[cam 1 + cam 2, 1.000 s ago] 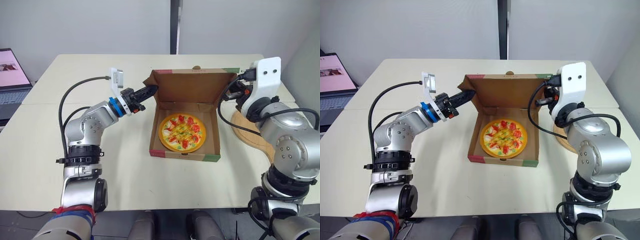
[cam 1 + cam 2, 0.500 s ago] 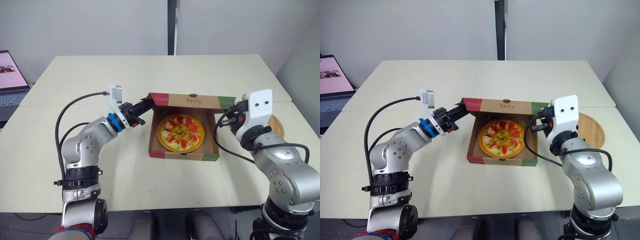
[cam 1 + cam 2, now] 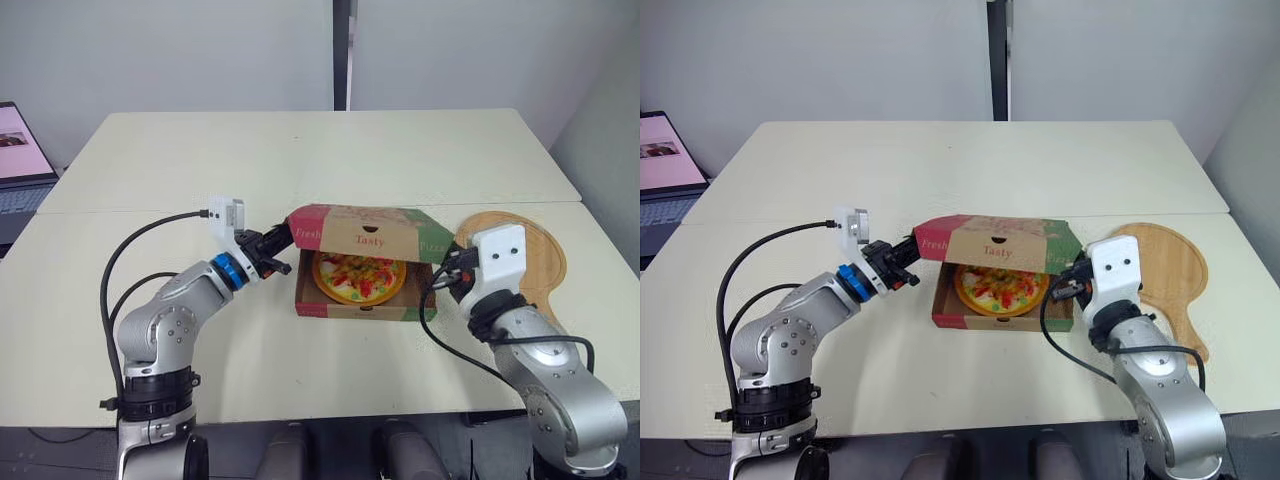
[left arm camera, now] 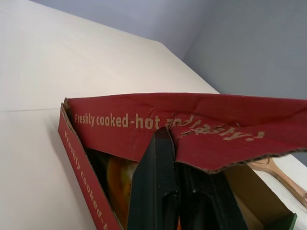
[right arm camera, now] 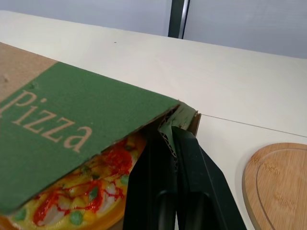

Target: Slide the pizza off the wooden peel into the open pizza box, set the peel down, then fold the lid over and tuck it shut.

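Cardboard is what both arms are working: the lid (image 3: 368, 232) of the pizza box (image 3: 352, 307) is hanging at a low slant over the base, neither upright nor closed, with its printed top facing up and forward. The left gripper (image 3: 283, 250) is pinching the lid's red corner on the robot's left, its two black fingers narrowed onto the edge of the board. The right gripper (image 3: 440, 278) is doing the same at the green corner on the right, where a strip of corrugated flap is sitting between its closed fingers. Taking the lid at both corners is probably meant to keep it level as it folds, so that neither side is twisting or dragging across the topping. The pizza (image 3: 360, 276) is lying flat inside the base, partly showing under the raised front edge, so the sliding step looks done. The wooden peel (image 3: 530, 250) is resting on the table (image 3: 300, 160) just to the right of the box, apart from it and clear of the lid's path, so that step too looks finished. By my reading, the fold is under way and the tuck is not yet made. The front edge is floating above the front wall, and the side flaps are looking likely to catch on the walls unless they are guided inside.
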`<state>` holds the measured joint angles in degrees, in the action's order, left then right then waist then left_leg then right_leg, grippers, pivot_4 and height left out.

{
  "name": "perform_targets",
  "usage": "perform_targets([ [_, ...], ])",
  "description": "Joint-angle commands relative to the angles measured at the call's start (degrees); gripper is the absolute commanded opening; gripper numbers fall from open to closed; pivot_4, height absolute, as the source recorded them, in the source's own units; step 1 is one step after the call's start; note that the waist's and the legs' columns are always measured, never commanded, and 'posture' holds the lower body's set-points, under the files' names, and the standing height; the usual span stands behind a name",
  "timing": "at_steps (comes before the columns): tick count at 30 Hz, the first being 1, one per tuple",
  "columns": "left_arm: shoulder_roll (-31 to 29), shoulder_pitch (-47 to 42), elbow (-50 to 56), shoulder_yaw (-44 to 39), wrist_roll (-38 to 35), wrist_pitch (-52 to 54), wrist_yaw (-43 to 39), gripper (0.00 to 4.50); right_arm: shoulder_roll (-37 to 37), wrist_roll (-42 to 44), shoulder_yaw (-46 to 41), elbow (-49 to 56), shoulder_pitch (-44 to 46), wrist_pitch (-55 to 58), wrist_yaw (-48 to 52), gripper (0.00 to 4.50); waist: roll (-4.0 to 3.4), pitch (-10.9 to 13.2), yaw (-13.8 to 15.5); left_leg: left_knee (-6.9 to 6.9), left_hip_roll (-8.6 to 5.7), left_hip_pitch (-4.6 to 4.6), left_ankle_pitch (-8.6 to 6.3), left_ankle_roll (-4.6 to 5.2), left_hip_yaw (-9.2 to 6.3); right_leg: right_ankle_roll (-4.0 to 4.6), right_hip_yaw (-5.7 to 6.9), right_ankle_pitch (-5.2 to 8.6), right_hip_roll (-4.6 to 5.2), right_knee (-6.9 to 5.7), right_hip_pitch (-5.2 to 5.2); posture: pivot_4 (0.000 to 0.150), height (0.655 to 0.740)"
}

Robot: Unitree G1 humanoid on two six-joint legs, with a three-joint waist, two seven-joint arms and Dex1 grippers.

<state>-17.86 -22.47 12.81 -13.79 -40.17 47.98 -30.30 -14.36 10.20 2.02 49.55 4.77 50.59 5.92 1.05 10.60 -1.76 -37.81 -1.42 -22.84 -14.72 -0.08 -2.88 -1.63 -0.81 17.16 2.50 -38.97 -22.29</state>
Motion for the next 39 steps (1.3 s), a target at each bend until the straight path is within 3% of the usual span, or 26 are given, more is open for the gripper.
perform_targets([
  [1,0.03,0.95,3.6,1.98,-1.36,-0.01,-0.01,0.0,0.06,0.93,4.56,-0.47,-3.39,-4.58,2.71,0.01,0.0,0.0,-0.01,0.0,0.0,0.0,0.0,0.0,0.0,0.0,-0.01,0.0,0.0,0.0,0.0,0.15,0.74],
  [6,-0.36,2.62,4.29,2.16,-1.38,-0.21,0.09,0.0,0.34,1.18,5.03,-1.55,-6.34,-7.86,3.09,0.01,0.0,0.0,0.06,0.0,0.0,0.0,0.0,0.0,0.0,0.0,-0.01,0.0,0.0,0.0,0.01,0.15,0.74],
  [7,-0.43,2.79,4.22,2.11,-1.32,-0.34,0.1,0.0,0.39,1.13,4.93,-1.77,-6.7,-8.33,3.04,0.21,0.01,0.0,0.06,0.0,0.0,0.0,0.0,0.0,0.0,0.0,-0.01,0.0,0.0,0.0,0.02,0.15,0.74],
  [9,-0.6,3.12,4.23,2.06,-1.29,-0.53,0.09,0.0,0.99,1.52,4.19,-2.11,-7.42,-9.07,3.05,0.72,0.0,0.0,0.1,0.0,0.0,0.0,0.0,0.0,0.0,0.0,0.0,0.0,-0.01,0.01,0.01,0.15,0.74],
  [14,-0.89,3.61,4.02,2.18,-0.81,-1.49,0.25,0.0,-0.95,2.76,2.15,-2.04,-8.71,-9.62,6.36,2.48,0.0,0.0,0.27,-0.02,0.0,-0.01,0.0,0.01,0.0,-0.01,-0.01,0.0,0.0,0.01,0.02,0.15,0.74],
  [18,-1.38,4.09,3.44,2.75,0.05,-3.17,-0.15,0.0,-8.86,7.09,-3.66,-1.57,-10.86,-7.88,14.18,3.92,0.02,0.0,0.46,-0.04,-0.01,-0.02,-0.01,0.02,0.01,-0.01,0.01,0.0,0.0,0.05,0.06,0.15,0.74],
  [26,-2.16,5.0,2.9,3.61,0.91,-5.41,-1.01,0.0,-24.82,18.77,-24.26,-5.2,-16.43,-6.02,29.96,3.92,0.04,0.02,0.78,-0.05,0.03,-0.01,-0.02,0.03,0.03,-0.01,-0.01,0.0,-0.07,0.05,0.11,0.15,0.74],
  [30,-2.35,5.31,2.86,3.85,0.96,-5.87,-1.25,0.0,-28.56,26.18,-32.15,-8.19,-8.7,-2.44,30.39,3.92,0.05,0.02,0.77,-0.06,0.05,0.01,-0.02,0.04,0.05,-0.01,-0.04,0.0,-0.11,0.03,0.12,0.15,0.74],
  [33,-2.48,5.54,2.79,4.14,1.02,-6.29,-1.55,0.0,-30.37,30.17,-29.85,-10.95,2.51,1.11,28.17,3.92,0.05,0.03,0.6,-0.06,0.08,0.02,-0.02,0.03,0.05,-0.01,-0.06,0.0,-0.15,0.02,0.12,0.15,0.74],
  [39,-2.96,5.88,2.5,4.73,1.04,-7.3,-2.18,0.0,-28.48,28.68,-14.7,-15.66,19.15,4.23,24.65,1.84,0.06,0.03,0.84,-0.06,0.1,-0.03,-0.01,0.03,0.02,0.0,-0.04,0.0,-0.15,0.04,0.09,0.15,0.74],
])
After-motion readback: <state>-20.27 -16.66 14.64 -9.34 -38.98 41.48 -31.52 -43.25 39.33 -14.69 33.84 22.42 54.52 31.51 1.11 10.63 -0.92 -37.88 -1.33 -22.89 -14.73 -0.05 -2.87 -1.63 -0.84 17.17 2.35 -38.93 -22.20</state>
